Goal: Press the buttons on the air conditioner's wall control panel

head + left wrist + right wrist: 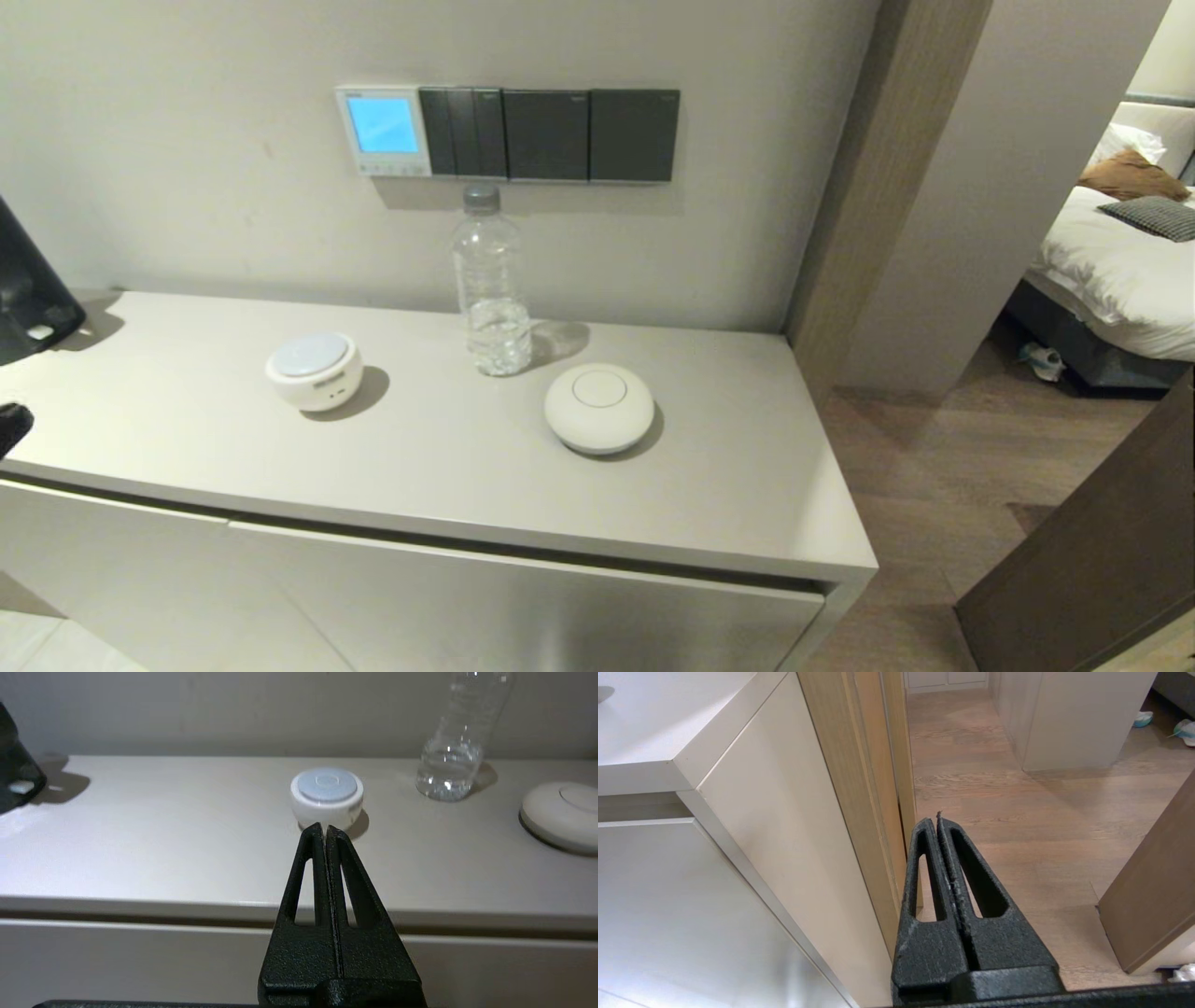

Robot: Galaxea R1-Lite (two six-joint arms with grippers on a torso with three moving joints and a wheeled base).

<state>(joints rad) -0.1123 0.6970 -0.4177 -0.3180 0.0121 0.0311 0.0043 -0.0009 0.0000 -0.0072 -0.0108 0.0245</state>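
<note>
The air conditioner's wall control panel (384, 131) is a small white thermostat with a glowing light blue screen, on the wall above the cabinet, left of the dark switch plates. Its buttons (385, 169) are a row of tiny pale keys under the screen. My left gripper (325, 828) is shut and empty. It is low in front of the cabinet's front edge, pointing toward the white round device, far below the panel. Only its black tip (11, 425) shows at the head view's left edge. My right gripper (937, 819) is shut and empty, low beside the cabinet's right side, over the wooden floor.
On the grey cabinet top (187, 420) stand a white round device with a pale blue top (314, 370), a clear water bottle (489, 280) just below the switch plates (546, 135), and a flat white disc (599, 407). A black object (28, 289) stands at the far left.
</note>
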